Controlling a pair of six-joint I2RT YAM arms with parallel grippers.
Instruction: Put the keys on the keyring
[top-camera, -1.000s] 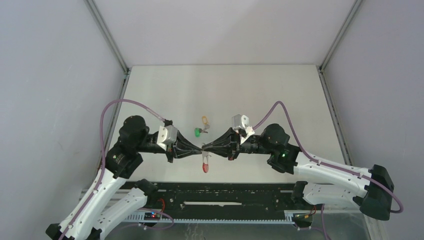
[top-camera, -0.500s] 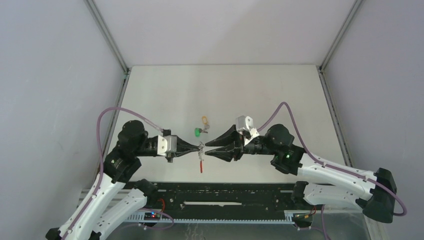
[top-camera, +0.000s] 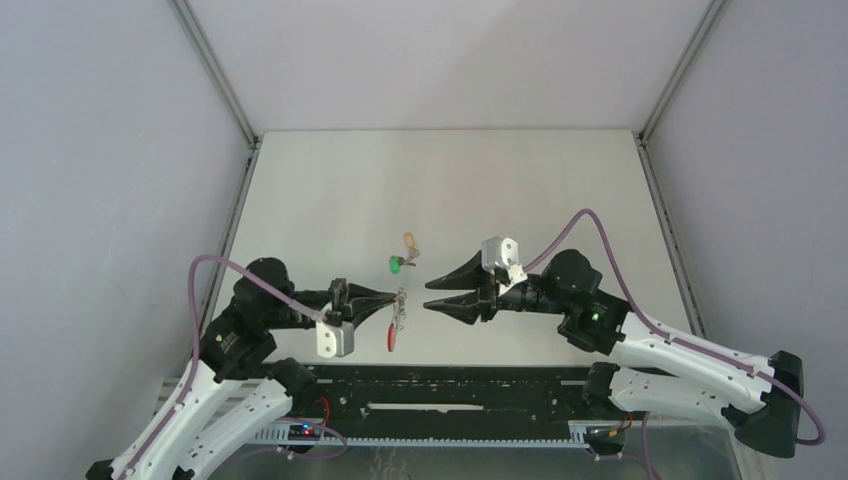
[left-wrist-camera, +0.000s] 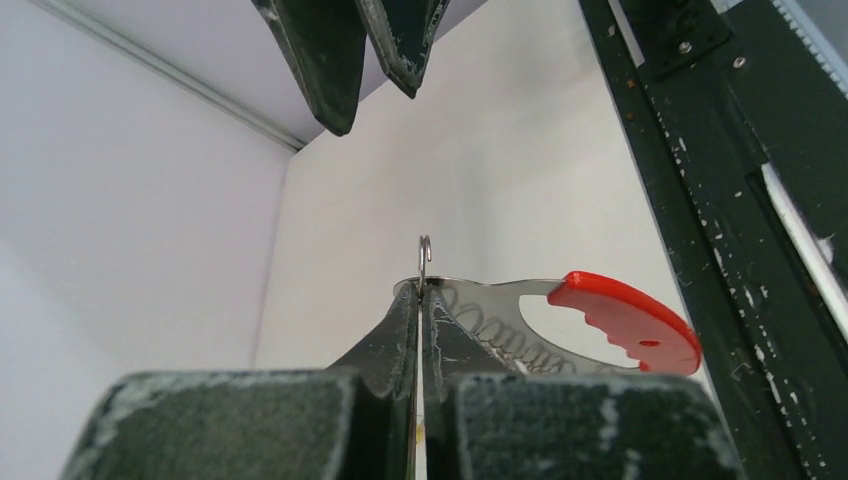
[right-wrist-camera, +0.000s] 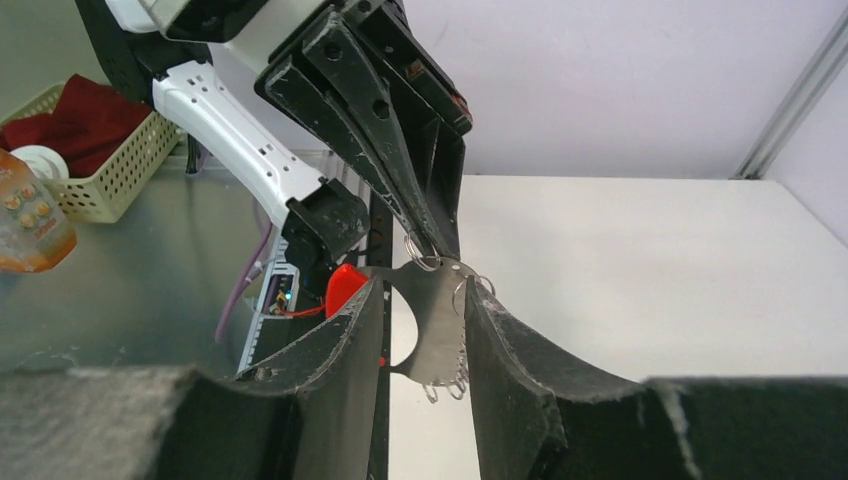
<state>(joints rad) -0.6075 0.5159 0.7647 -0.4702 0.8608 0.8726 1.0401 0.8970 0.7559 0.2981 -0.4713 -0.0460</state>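
My left gripper (top-camera: 396, 298) is shut on the top edge of the keyring (top-camera: 399, 314), a flat grey metal loop with small wire loops and a red curved section (top-camera: 389, 336) hanging toward the near edge. In the left wrist view the fingers (left-wrist-camera: 405, 330) pinch the keyring (left-wrist-camera: 500, 300). My right gripper (top-camera: 428, 293) is open and empty, its tips just right of the keyring and apart from it. The right wrist view shows the keyring (right-wrist-camera: 437, 320) between its spread fingers. The green-headed key (top-camera: 397, 264) and the yellow-headed key (top-camera: 409, 240) lie on the table behind the grippers.
The black rail (top-camera: 460, 385) with the arm bases runs along the near edge. Grey walls enclose the white table (top-camera: 520, 190) on three sides. A wicker basket (right-wrist-camera: 95, 160) and a bottle (right-wrist-camera: 30, 225) stand off the table to the left.
My right gripper let go of the keyring, opened and drew back to the right. My left wrist rolled over and pulled slightly left, still holding the keyring, whose red section swung left.
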